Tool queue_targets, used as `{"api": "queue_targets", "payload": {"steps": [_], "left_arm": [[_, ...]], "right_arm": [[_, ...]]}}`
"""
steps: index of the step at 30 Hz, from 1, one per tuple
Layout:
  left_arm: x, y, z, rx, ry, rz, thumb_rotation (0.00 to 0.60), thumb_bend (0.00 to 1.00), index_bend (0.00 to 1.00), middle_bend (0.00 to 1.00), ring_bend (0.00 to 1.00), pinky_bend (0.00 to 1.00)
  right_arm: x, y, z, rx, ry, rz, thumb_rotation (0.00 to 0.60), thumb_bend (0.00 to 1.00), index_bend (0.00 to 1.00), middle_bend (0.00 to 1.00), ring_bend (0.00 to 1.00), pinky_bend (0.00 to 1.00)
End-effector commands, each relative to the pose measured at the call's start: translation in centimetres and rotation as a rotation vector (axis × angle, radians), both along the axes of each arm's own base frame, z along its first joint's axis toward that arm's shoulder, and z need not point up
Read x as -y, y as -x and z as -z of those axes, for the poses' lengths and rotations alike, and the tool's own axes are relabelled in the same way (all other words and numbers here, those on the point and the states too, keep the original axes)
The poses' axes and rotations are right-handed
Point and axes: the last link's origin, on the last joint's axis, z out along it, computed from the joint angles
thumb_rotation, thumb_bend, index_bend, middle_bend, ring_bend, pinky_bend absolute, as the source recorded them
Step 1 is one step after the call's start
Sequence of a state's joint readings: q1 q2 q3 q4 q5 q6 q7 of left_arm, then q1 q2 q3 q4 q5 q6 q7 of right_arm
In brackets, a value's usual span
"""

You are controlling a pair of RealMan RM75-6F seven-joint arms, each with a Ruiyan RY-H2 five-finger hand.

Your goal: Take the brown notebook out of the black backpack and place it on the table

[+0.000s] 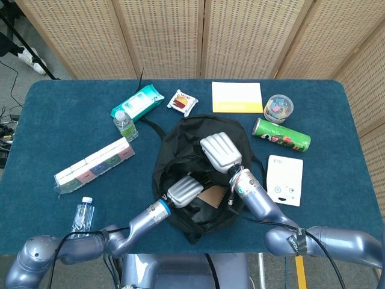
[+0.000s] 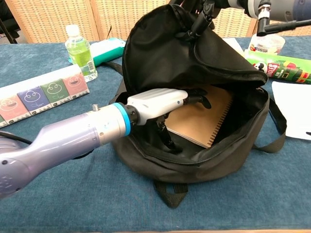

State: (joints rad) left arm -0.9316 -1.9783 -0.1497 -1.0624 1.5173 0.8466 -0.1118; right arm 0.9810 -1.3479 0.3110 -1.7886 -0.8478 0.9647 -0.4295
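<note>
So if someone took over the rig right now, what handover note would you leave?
Left hand: inside the backpack, fingers reaching the notebook; a grip isn't clear.
Right hand: holds the backpack's top flap up, keeping it open.
Notebook: still lying in the backpack, spiral edge on the right.
Done: bag opened, left hand reached in.
Left: grip the notebook, pull it out, set it on the table.

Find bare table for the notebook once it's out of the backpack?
Widest bare patch: front-left of the table, between the tissue box row, the lying water bottle and the black backpack. Another: front-right corner, below the white card. Crowded: the far edge, with wipes pack, yellow pad and chip can.
</note>
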Motion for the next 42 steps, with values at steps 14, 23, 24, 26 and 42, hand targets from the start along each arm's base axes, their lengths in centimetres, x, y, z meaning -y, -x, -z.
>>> {"api": "queue_targets", "payload": {"steps": [14, 23, 24, 26, 42], "left_arm": [[-0.8, -1.1, 2.8, -0.081, -0.048, 0.018, 0.600, 0.30, 0.19, 0.00, 0.00, 0.04], [-1.3, -1.4, 3.3, -0.096, -0.081, 0.024, 0.600, 0.50, 0.19, 0.00, 0.00, 0.04], [-1.4, -1.4, 3.3, -0.096, -0.083, 0.023, 0.600, 0.50, 0.19, 0.00, 0.00, 0.04], [-1.5, -1.4, 3.3, -0.099, -0.085, 0.022, 0.600, 0.50, 0.19, 0.00, 0.00, 0.04], [-3.3, -1.9, 3.9, -0.138, -0.124, 0.006, 0.600, 0.50, 0.19, 0.00, 0.00, 0.04]], "right_arm": [[-0.2, 0.5, -0.7, 0.004, 0.004, 0.002, 0.600, 0.65, 0.70, 0.70, 0.73, 0.70], [-0.3, 0.5, -1.0, 0.004, 0.006, 0.005, 0.600, 0.65, 0.70, 0.70, 0.73, 0.70], [-0.2, 0.6, -1.0, 0.004, 0.006, 0.005, 0.600, 0.65, 0.70, 0.70, 0.73, 0.70], [-0.2, 0.6, -1.0, 0.004, 0.005, 0.006, 0.600, 0.65, 0.70, 0.70, 0.73, 0.70], [-0.3, 0.4, -1.5, 0.006, 0.008, 0.001, 0.600, 0.65, 0.70, 0.70, 0.73, 0.70]]}}
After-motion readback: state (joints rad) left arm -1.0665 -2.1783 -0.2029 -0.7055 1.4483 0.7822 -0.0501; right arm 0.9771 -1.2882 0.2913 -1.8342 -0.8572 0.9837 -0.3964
